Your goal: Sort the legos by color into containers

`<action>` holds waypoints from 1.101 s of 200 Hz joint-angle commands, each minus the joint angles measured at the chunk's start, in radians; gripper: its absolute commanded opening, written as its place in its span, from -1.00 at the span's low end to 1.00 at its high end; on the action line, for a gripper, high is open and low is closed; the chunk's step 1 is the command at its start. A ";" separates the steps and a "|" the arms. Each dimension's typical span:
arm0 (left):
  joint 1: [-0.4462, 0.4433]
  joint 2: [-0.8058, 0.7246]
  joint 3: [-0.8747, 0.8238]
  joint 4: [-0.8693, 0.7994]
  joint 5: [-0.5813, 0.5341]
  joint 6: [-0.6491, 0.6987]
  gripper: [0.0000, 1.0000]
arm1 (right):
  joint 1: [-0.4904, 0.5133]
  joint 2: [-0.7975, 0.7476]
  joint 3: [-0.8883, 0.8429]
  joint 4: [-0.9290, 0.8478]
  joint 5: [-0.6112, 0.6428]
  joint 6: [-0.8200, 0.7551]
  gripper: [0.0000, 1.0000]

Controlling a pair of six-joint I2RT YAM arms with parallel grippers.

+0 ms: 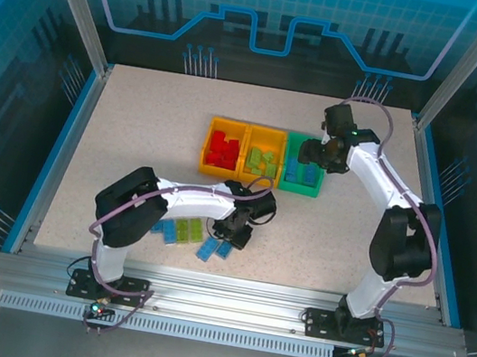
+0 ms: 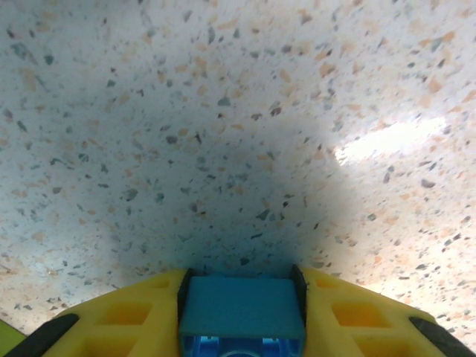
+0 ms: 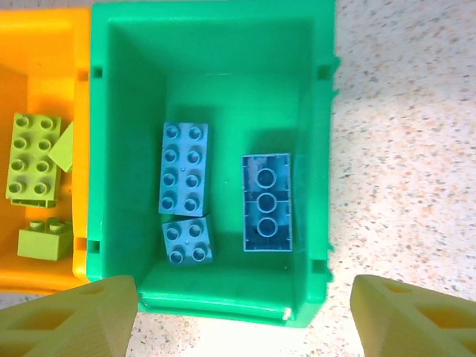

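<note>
Three joined bins stand at mid table: an orange-yellow bin (image 1: pixel 206 147) with red legos (image 1: pixel 222 148), an orange-yellow bin (image 1: pixel 268 137) with light green legos (image 1: pixel 262 161), and a green bin (image 1: pixel 299 187) with blue ones. My left gripper (image 1: pixel 237 233) is low over the table in front of the bins, shut on a blue lego (image 2: pixel 242 312) between its yellow fingers (image 2: pixel 134 320). Above the green bin (image 3: pixel 230 89) hovers my right gripper (image 3: pixel 242 312), open and holding nothing. Inside lie three blue legos (image 3: pixel 184 177), (image 3: pixel 187 240), (image 3: pixel 266 202).
Loose blue legos (image 1: pixel 216 249) and light green legos (image 1: pixel 184 229) lie on the table just left of my left gripper. Light green legos (image 3: pixel 33 158) show in the neighbouring orange-yellow bin (image 3: pixel 44 82). Blue rails edge the speckled table (image 1: pixel 137 125).
</note>
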 commanded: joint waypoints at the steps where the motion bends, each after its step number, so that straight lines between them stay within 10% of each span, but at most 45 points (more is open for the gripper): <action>1: -0.009 0.040 0.066 0.019 -0.014 0.023 -0.31 | -0.042 -0.065 -0.035 0.015 -0.021 0.023 0.55; 99: 0.080 0.301 0.655 -0.014 -0.018 0.112 -0.32 | -0.166 -0.212 -0.271 0.057 -0.047 0.022 0.56; 220: 0.206 0.420 0.878 0.275 -0.043 -0.030 -0.31 | -0.218 -0.322 -0.480 0.120 -0.133 0.048 0.55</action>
